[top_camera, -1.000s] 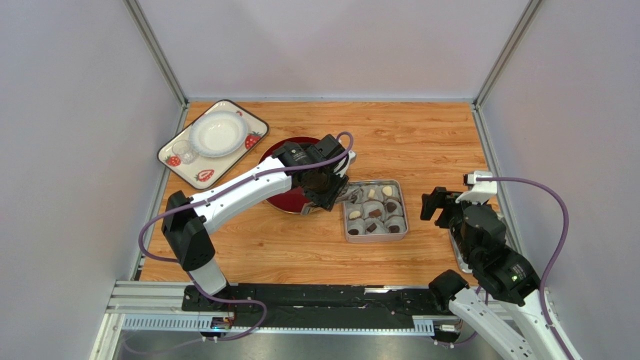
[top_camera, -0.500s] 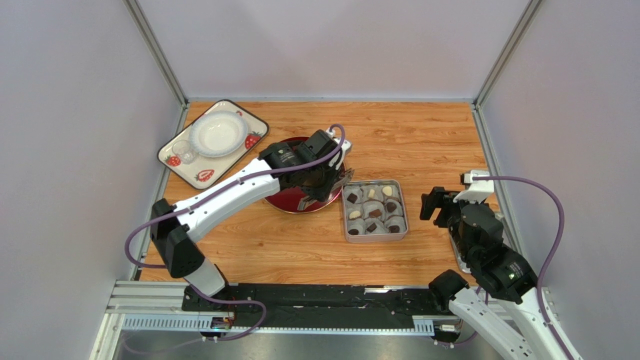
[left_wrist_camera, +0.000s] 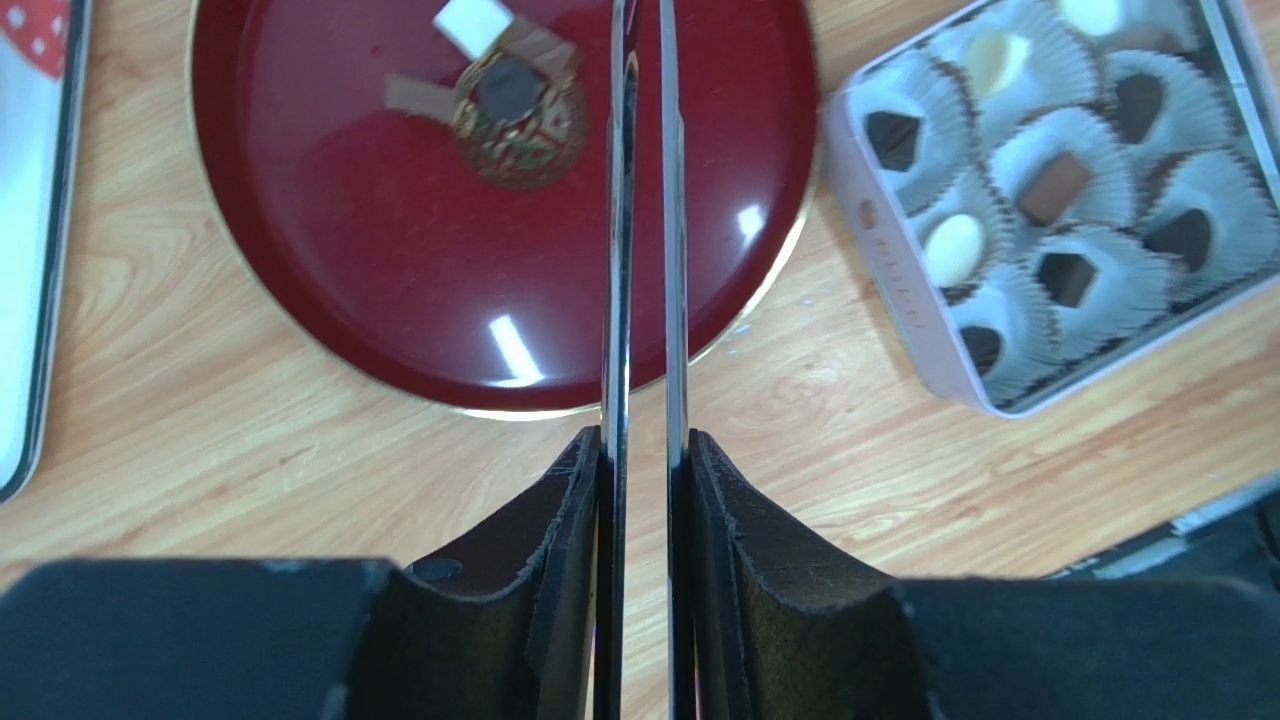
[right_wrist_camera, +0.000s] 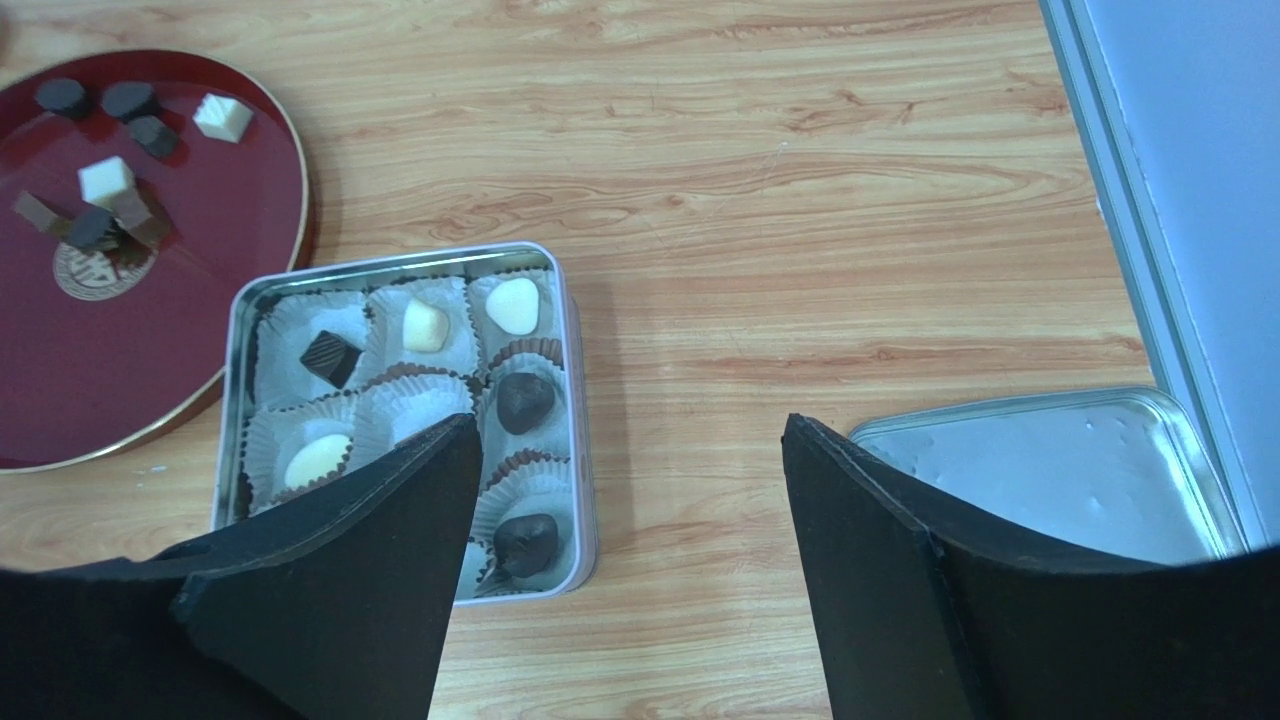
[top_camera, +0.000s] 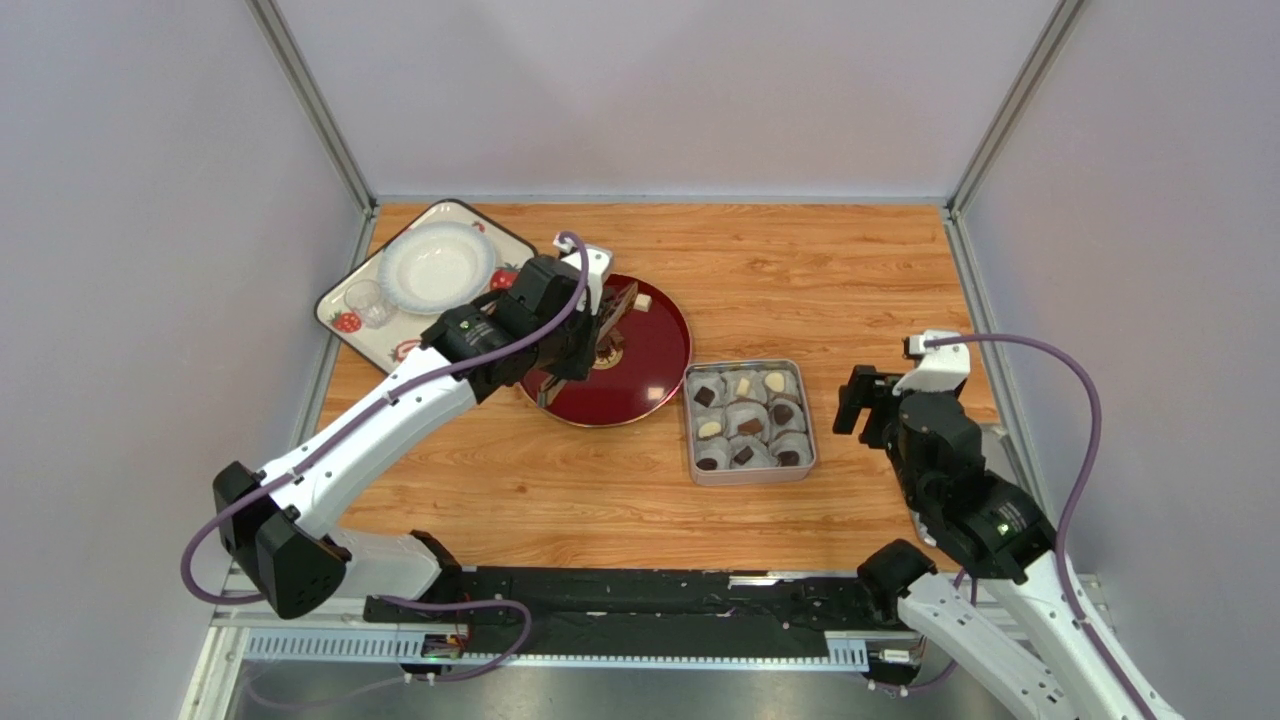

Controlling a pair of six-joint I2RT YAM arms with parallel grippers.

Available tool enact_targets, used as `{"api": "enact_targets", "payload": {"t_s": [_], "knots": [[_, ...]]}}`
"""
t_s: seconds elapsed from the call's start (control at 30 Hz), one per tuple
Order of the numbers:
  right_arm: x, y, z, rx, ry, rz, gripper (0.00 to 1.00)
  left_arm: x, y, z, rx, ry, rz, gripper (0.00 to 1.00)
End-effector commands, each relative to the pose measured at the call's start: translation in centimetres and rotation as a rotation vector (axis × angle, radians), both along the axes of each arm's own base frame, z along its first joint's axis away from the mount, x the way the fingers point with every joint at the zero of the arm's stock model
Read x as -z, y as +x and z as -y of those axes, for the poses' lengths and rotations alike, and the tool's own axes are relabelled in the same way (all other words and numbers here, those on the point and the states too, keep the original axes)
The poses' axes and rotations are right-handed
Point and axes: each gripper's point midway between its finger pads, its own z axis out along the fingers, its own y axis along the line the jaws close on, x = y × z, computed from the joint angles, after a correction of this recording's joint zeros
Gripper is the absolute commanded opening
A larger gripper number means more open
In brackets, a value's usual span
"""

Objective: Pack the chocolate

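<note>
Left wrist view: holding tweezers (left_wrist_camera: 639, 225) in left gripper (left_wrist_camera: 642, 443), pads clamped on both blades. Blades almost together, tips out of frame past the top edge. Hanging over red plate (left_wrist_camera: 346, 300).

Loose chocolate (left_wrist_camera: 508, 87) on the far part of that plate, with a white cube (left_wrist_camera: 470, 26) just beside the dark round. More sitting in paper cups (left_wrist_camera: 1010, 150) of grey tin (left_wrist_camera: 902, 308), just beside the plate.

Right gripper (right_wrist_camera: 624, 435) wide apart, holding nothing, near tin lid (right_wrist_camera: 1037, 480).

Probably past the pick step: the tin's cups are all full. For a clean pick, if another is ever needed:
- Ease the grip just enough to spread the blades.
- Straddle one piece only and come down vertical.
- Close gently to avoid flicking it across the glossy surface.
- Take an outlier first, not the cluster.
- Check for a free cup before carrying; can't spot one from here.
</note>
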Motion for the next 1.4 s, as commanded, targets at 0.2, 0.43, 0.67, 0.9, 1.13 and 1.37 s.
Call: {"api": "enact_targets", "payload": {"t_s": [0.2, 0.43, 0.67, 0.9, 1.13, 1.37], "knots": [[-0.6, 2.2, -0.7, 0.045, -0.021, -0.019, 0.78, 0.1, 1.7, -6.5, -0.224, -0.076, 0.151, 0.33], [-0.1, 2.8, -2.3, 0.002, 0.038, -0.021, 0.78, 2.5, 1.2, -12.3, -0.454, -0.094, 0.146, 0.33], [-0.7, 2.7, -3.0, -0.041, 0.080, 0.014, 0.78, 7.9, -0.4, -16.9, -0.698, -0.165, 0.043, 0.34], [-1.4, 2.3, -2.9, -0.059, 0.098, 0.062, 0.78, 11.7, -0.7, -16.4, -0.753, -0.233, -0.003, 0.37], [-1.6, 1.9, -2.6, -0.061, 0.104, 0.089, 0.78, 14.4, -0.8, -15.6, -0.777, -0.278, -0.058, 0.40], [-1.2, 1.7, -2.8, -0.065, 0.116, 0.064, 0.78, 16.5, -1.7, -14.9, -0.784, -0.286, -0.140, 0.43]]}}
